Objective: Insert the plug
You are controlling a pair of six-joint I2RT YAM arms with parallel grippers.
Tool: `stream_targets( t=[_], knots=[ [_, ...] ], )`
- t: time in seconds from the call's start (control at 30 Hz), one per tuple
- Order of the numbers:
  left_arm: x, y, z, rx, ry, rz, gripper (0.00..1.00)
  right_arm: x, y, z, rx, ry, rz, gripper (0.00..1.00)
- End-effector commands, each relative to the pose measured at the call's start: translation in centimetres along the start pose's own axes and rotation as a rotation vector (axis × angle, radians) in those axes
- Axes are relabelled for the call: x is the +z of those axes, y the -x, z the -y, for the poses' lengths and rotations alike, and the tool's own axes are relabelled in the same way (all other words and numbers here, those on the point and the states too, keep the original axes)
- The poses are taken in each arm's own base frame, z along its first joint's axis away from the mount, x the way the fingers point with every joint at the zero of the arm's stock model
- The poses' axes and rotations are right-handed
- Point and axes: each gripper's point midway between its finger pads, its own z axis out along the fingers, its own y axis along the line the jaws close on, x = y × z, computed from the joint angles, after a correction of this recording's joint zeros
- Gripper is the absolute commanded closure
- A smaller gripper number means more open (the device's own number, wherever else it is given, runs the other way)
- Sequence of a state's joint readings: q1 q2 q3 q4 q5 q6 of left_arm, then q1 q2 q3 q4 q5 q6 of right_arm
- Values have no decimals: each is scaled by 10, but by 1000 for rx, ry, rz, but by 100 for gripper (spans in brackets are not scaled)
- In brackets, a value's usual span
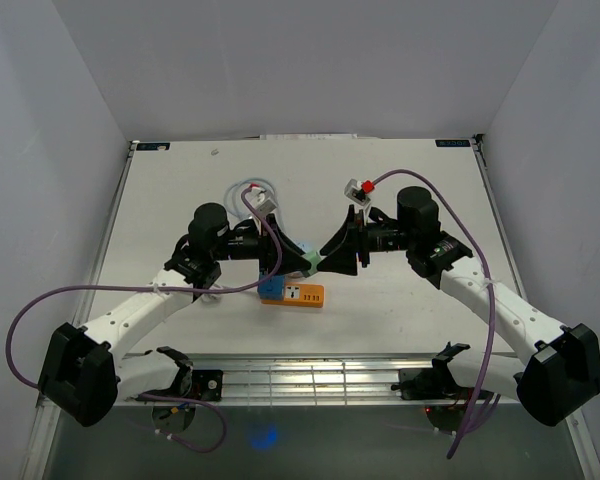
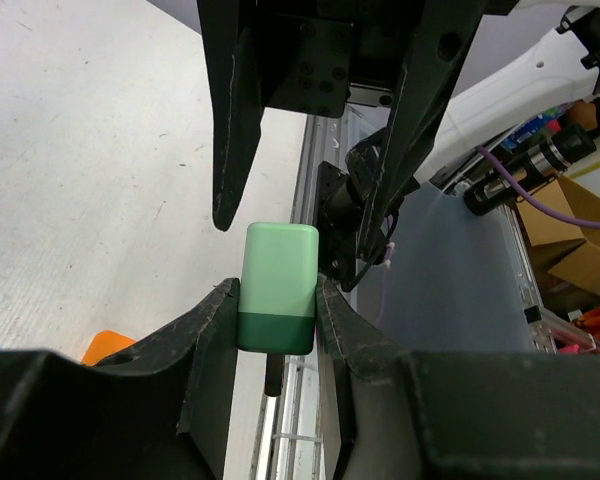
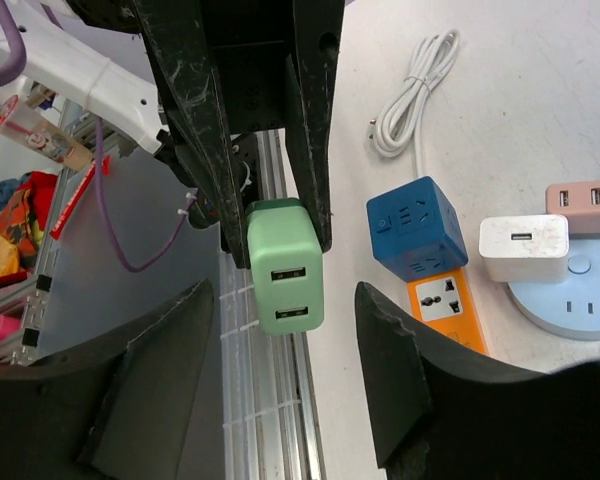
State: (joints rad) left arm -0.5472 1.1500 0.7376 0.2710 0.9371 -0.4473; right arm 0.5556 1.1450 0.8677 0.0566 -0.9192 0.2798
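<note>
Left gripper is pinched on the green plug, pads on the dark green end, so the plug hangs in the air clear of the table. The pale end sticks out past its fingertips. That looks deliberate, since it leaves free body for the other arm to take.

Right gripper is spread, one finger each side of that pale end, with a gap on both sides and no contact. The USB-port face points straight at its wrist camera. Reads as a mid-air handover: the left grip sits at what I take to be the pin end (a dark pin shows just past the dark edge in the left wrist view), so that end needs freeing before insertion.

The sockets are on the table below and beside the two grippers: the orange power strip with the blue cube socket at its end. Beyond the right gripper's right finger lie a white adapter, a pink adapter and a round pale-blue strip.

Risk: the plug twists if the right gripper closes off-centre while the left holds only the short dark band and part of the pale body.
</note>
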Motion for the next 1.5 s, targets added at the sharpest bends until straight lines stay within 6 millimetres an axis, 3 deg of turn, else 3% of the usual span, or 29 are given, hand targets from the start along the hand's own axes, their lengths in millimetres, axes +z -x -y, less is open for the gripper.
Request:
stream_targets(
  t=[0.0, 0.1, 0.6, 0.9, 0.93, 1.07, 1.17, 1.2, 1.27, 1.3, 1.37, 1.47],
  knots=[
    [-2, 2, 18, 68, -92, -3, 100, -3, 18, -15, -73, 61, 45, 37],
    [-1, 2, 19, 62, -101, -7, 100, -1, 17, -15, -68, 74, 39, 43],
    [0, 5, 19, 57, -104, 2, 100, 7, 5, -10, -33, 87, 16, 47],
    [1, 6, 18, 55, -102, 4, 100, 17, 2, -13, -28, 108, 1, 57],
    [1, 6, 17, 55, -99, 6, 100, 18, 1, -13, -27, 109, 0, 68],
    [1, 8, 16, 57, -87, 15, 99, 19, -1, -14, -22, 114, -7, 89],
    [0, 9, 15, 62, -72, 26, 91, 17, -1, -12, -33, 94, -5, 92],
    [-1, 10, 17, 65, -65, 33, 74, 16, 0, -11, -46, 77, 3, 92],
    [-3, 12, 11, 68, -16, 52, 60, 15, -3, -9, -44, 60, -5, 92],
    [-5, 13, 10, 69, 9, 55, 49, 15, -4, -6, -42, 42, -8, 92],
    [-9, 23, -9, 58, 145, 99, 43, 14, -10, 0, -46, 17, -32, 92],
    [-22, 17, -34, 2, 340, 88, 35, 12, -19, 9, -53, -22, -55, 92]
  ],
)
